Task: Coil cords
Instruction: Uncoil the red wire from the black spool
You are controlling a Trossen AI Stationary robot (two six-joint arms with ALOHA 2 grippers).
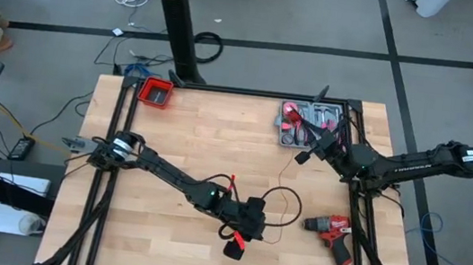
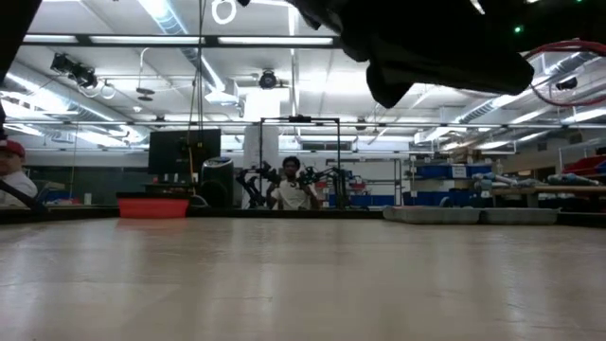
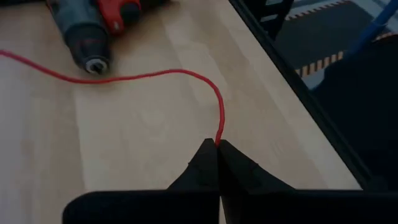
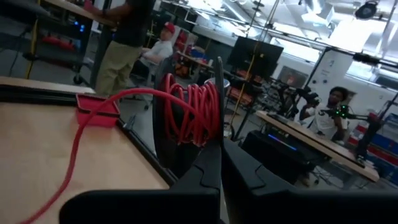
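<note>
Left gripper point(image 3: 217, 149) pinched the thin red cord point(image 3: 149, 76) near the red-and-black drill point(image 1: 333, 231) — right gripper point(image 4: 221, 163) held a coil of it above the grey tray point(image 1: 286, 140).

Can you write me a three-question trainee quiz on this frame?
1. True or false: the left tool is shut on the red wire.
2. What lies on the table beyond that wire in the left wrist view: A) drill, B) hammer, C) cup?
3. What is wound on the spool the right tool holds?

Key: 1 true. 2 A, the drill. 3 coils of red wire.
</note>
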